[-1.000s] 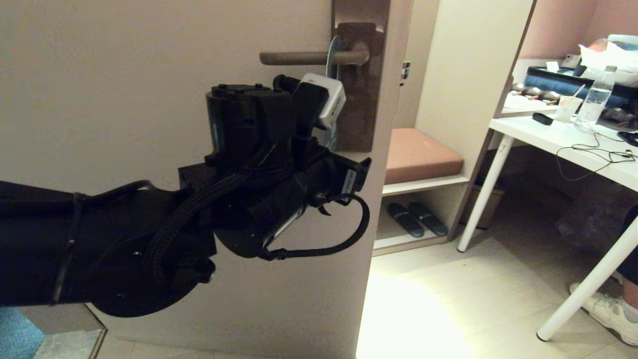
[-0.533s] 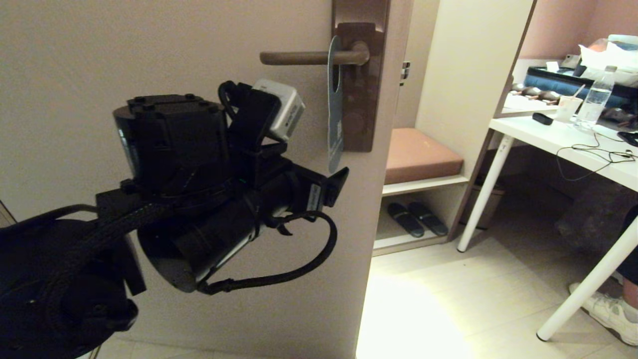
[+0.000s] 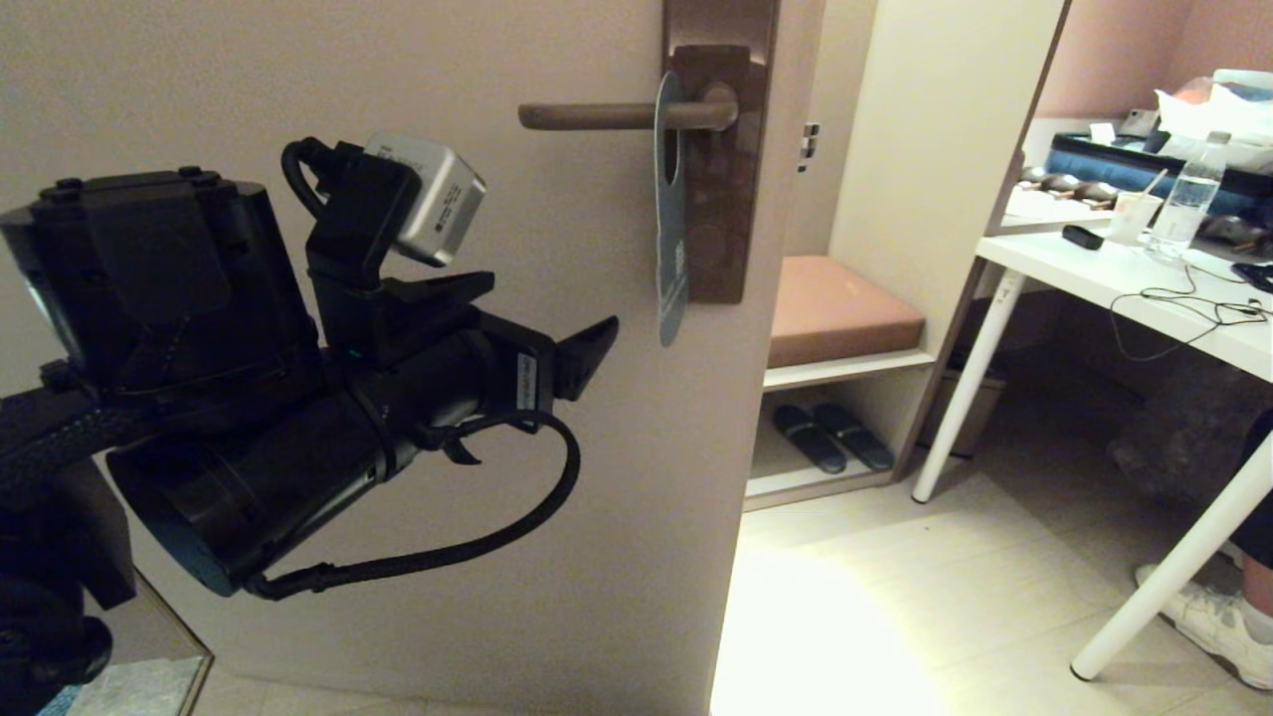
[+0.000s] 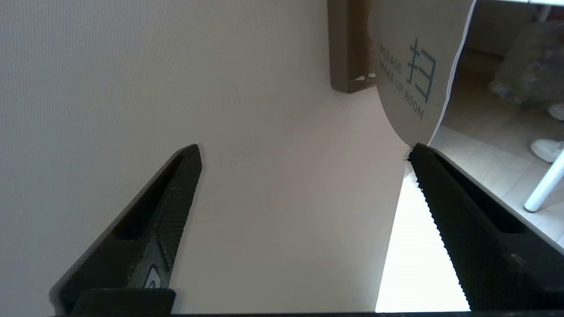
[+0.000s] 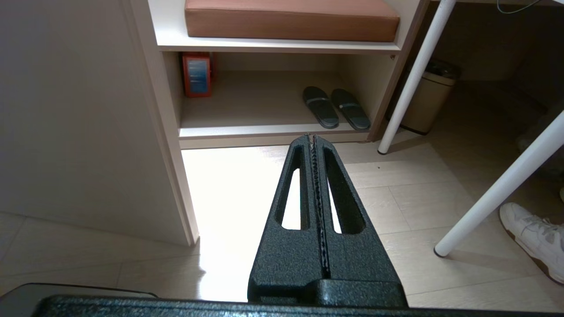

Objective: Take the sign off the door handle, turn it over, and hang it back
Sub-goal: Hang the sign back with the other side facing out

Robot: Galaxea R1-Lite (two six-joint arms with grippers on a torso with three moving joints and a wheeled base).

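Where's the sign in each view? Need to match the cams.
Head view: the sign hangs edge-on from the door handle, upper centre, ahead of the open left gripper.
Left wrist view: sign near the upper right, "PLEASE MAKE UP ROOM" face showing.
Right wrist view: not in it.
Shared landmark: the brown backplate.

Open gap between left gripper (image 3: 587,353) and sign (image 3: 671,209)

Door face beside the handle (image 3: 597,115) is bare; the sign hangs edge-on against the backplate (image 3: 731,199), overlapping its left edge. Left fingers spread wide, empty.
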